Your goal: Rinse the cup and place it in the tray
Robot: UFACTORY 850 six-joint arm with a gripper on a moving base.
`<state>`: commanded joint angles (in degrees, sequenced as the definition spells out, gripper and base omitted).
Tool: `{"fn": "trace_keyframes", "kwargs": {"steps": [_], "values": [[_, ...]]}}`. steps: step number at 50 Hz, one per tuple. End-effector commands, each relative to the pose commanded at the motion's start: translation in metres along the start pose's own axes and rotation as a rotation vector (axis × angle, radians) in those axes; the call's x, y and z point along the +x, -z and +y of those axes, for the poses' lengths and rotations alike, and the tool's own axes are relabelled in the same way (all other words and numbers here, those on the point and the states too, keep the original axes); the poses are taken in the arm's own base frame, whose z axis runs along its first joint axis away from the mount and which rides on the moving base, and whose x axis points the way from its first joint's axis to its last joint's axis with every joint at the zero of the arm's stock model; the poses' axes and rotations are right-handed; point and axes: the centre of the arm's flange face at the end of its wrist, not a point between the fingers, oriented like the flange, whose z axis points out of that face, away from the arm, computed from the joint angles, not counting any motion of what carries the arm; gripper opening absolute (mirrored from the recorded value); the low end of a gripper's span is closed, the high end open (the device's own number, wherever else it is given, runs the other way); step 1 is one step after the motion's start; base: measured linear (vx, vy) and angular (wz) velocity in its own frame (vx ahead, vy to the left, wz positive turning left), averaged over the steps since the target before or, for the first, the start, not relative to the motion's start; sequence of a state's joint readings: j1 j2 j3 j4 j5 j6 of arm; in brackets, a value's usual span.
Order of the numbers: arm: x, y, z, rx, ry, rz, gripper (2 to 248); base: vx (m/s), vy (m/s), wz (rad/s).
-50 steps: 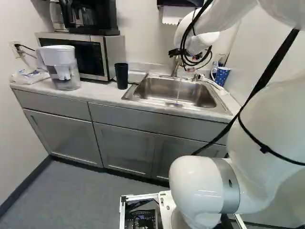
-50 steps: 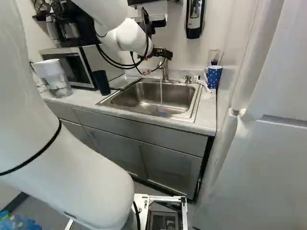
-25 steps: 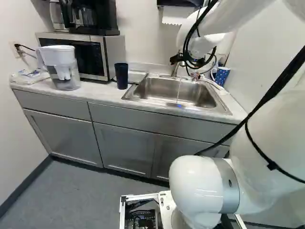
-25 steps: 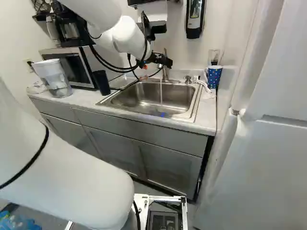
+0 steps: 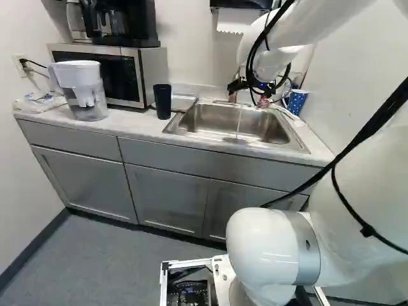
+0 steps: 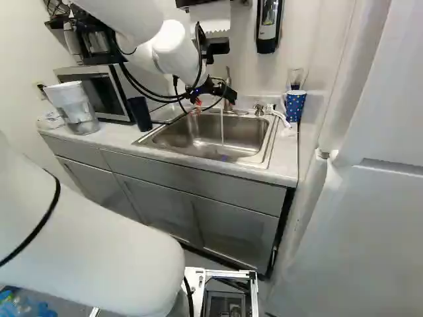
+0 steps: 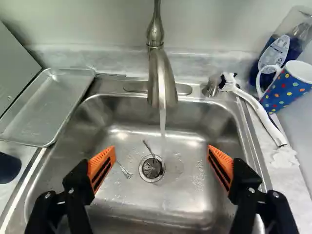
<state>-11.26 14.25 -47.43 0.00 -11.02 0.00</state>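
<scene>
Facing running faucet (image 7: 158, 63) | gripper (image 6: 229, 94) fingers wide | tray (image 7: 48, 107) and brush (image 7: 268, 122) flanking sink (image 7: 170, 202)

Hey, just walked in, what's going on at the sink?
The robot's gripper hangs open over the sink, holding nothing, while water runs from the faucet. Neither cup is being handled: the dark cup stands on the counter near the tray, and the dotted cup is on the sink's other side.
</scene>
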Motion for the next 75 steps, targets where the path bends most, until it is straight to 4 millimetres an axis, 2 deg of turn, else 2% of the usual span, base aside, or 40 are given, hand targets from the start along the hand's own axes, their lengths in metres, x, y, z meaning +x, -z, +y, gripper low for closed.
{"fn": "trace_keyframes", "kwargs": {"steps": [21, 54, 75], "values": [[-0.0073, 0.0003, 0.0, 0.0, 0.0, -0.082, 247, 0.0, 0.0, 0.0], [-0.0076, 0.0004, -0.0003, 0.0, 0.0, -0.084, 247, 0.0, 0.0, 0.0], [-0.0095, 0.0023, -0.0098, 0.018, 0.016, -0.083, 247, 0.0, 0.0, 0.0]]}}
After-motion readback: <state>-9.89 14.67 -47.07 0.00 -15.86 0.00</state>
